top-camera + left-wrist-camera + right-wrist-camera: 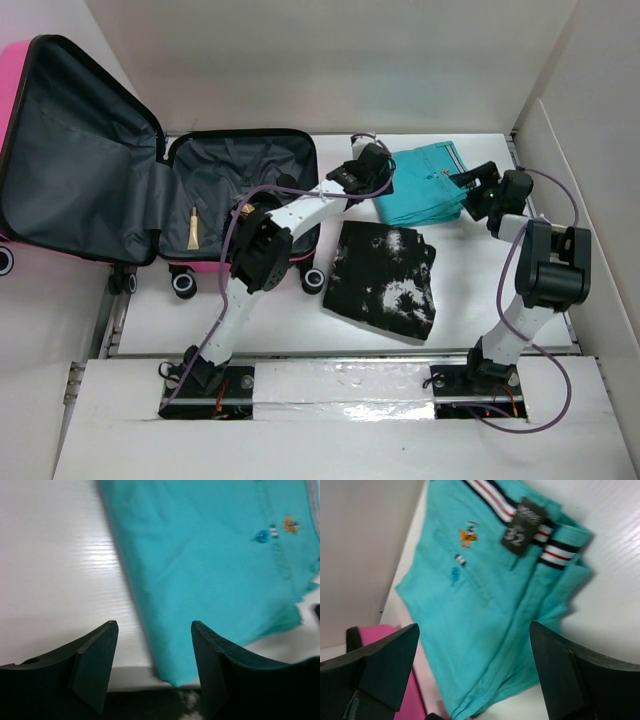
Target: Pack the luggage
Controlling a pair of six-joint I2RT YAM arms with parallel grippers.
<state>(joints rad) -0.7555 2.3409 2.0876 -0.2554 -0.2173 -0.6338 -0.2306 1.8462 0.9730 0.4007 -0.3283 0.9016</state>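
Note:
The pink luggage [20,120] lies open at the left, its dark grey lining [235,180] showing, with a small yellowish tube [192,231] inside. Folded teal shorts [425,183] lie at the back of the table. My left gripper [378,172] is open at the shorts' left edge; in the left wrist view the teal corner [200,580] lies between the open fingers [95,655]. My right gripper [470,185] is open at the shorts' right edge, above the teal cloth [485,615]. A folded black-and-white garment [385,280] lies in front of the shorts.
White walls enclose the table at the back and right [560,160]. The luggage's black caster wheels [184,284] stand by the left arm. A white strip [340,380] runs along the near edge between the arm bases. The luggage's pink shell shows in the right wrist view [395,690].

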